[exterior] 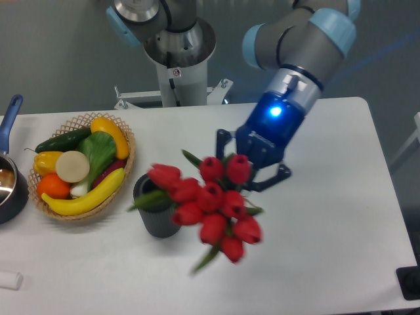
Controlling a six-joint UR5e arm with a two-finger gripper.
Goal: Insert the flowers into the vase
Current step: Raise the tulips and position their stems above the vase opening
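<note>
**Vase sits left of the pincer, bunch partly over it**

I've got the two-finger pincer (252, 164) clamped on the bunch of red tulip buds w/ green leaves (207, 200), held above the white desk (328, 216). The small dark grey ribbed cylinder vase (156, 220) stands upright to the pincer's left in camera view, just beside the wicker basket. The leftmost buds overlap its mouth; stems hidden, so can't tell bunch's axis. Next move, I reckon: shift left, lower.

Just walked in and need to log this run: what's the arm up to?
The gripper is shut on the flowers, a bunch of red tulips, and holds them in the air next to the vase on the white table. The bunch partly covers the vase's mouth from this view, but the flowers are not in it yet. A wicker basket of fruit and vegetables sits to the vase's left.
</note>
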